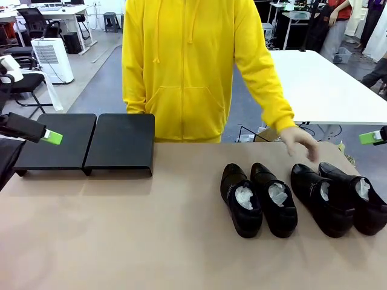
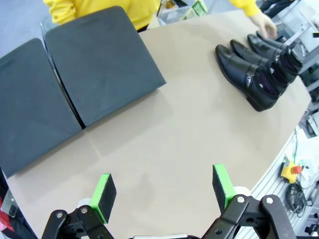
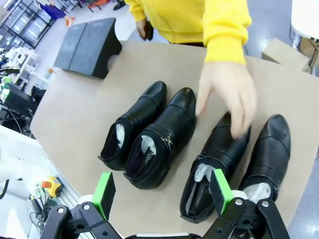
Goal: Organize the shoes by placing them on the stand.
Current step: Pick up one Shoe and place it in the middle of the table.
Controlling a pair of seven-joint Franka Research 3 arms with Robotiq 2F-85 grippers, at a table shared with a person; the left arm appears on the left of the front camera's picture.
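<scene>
Four shoes (image 1: pixel 275 199) on the desk (image 1: pixel 121 241), well to the right of the stand (image 1: pixel 121 142), none of them on it yet. Set in two tight pairs, toes toward the person, heels and white paper stuffing toward the robot, probably so that an open collar faces each arm for an easy grip. Two bare black panels on the stand, side by side, with room enough for the whole row. At the toe of one shoe in the pair farther from the stand, the person's hand (image 3: pixel 227 94), seemingly straightening it; touching or just above, hard to say. Wide and empty, the left pincer (image 2: pixel 163 191), raised off the desk near the stand. Equally wide and empty, the right pincer (image 3: pixel 162 191), hanging over the pair farthest from the stand, likely poised for a first pick once that hand is out of the way.
</scene>
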